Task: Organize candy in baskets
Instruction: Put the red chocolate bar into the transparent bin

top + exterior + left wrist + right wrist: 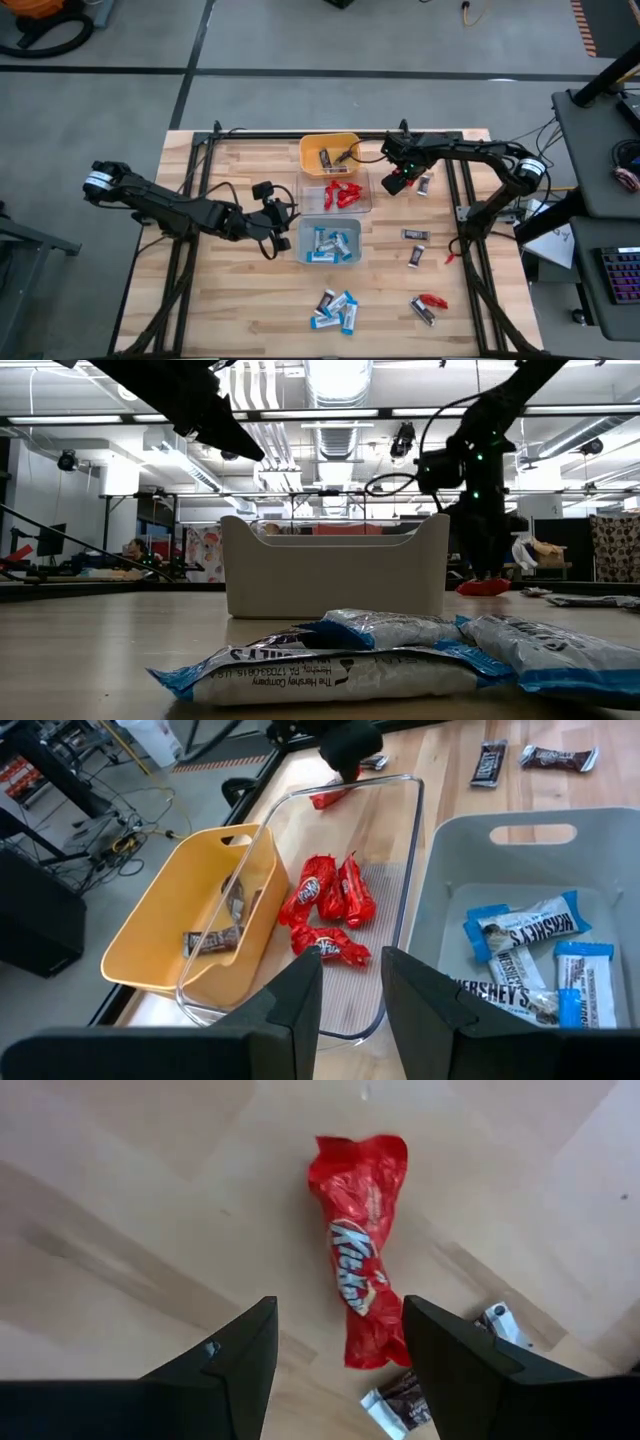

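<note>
The right gripper (338, 1355), fingers spread, hung over a red candy (360, 1260) at frame centre, beside the clear basket (368, 190).

floor: grey concrete floor (300, 40) lying around the wooden table (250, 310), dark seam lines crossing it | right: dark desk (600, 140) standing beside the table, keyboard (620, 272) sitting on it | ceiling: long strip lights (335, 380) glowing among exposed ducts | far left: a person (133, 550) sitting at a distant bench
</note>
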